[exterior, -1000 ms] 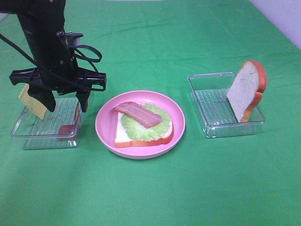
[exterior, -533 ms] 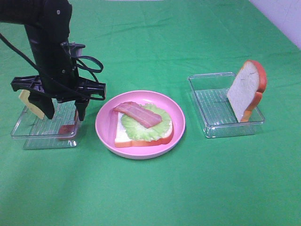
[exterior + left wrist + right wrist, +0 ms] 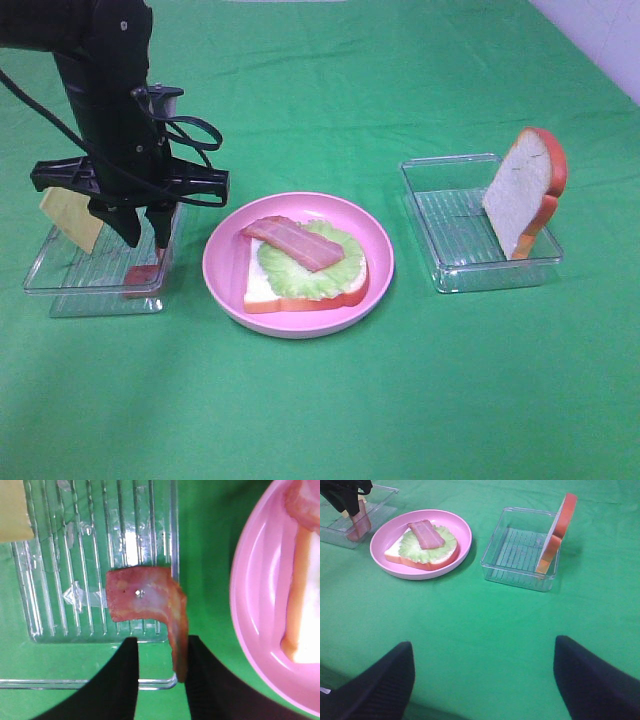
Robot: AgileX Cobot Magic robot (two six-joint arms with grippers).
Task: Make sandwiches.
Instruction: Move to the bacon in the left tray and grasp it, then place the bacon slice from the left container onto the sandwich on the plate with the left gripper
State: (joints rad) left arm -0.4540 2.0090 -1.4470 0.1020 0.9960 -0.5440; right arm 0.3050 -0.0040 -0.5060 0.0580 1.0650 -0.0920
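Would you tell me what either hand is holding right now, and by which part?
Nothing is clamped yet: the left hand straddles the upturned end of the bacon strip, one finger touching, a gap on the other side. The right hand is empty.

pink round plate [image 3: 378, 248] sits mid-table on green cloth [image 3: 400, 410]. clear plastic tray [image 3: 95, 303] just left of it in the high view, rectangular w/ ribbed floor, near the plate rim but not touching; thin strip of cloth between. 2nd clear tray [image 3: 450, 225] right of plate, same type, ribbed floor too, set a bit further off. trays & plate roughly in one row across. cloth smooth, covers all the tabletop in view. white surface [image 3: 612, 40] shows at far right corner, beyond cloth edge.
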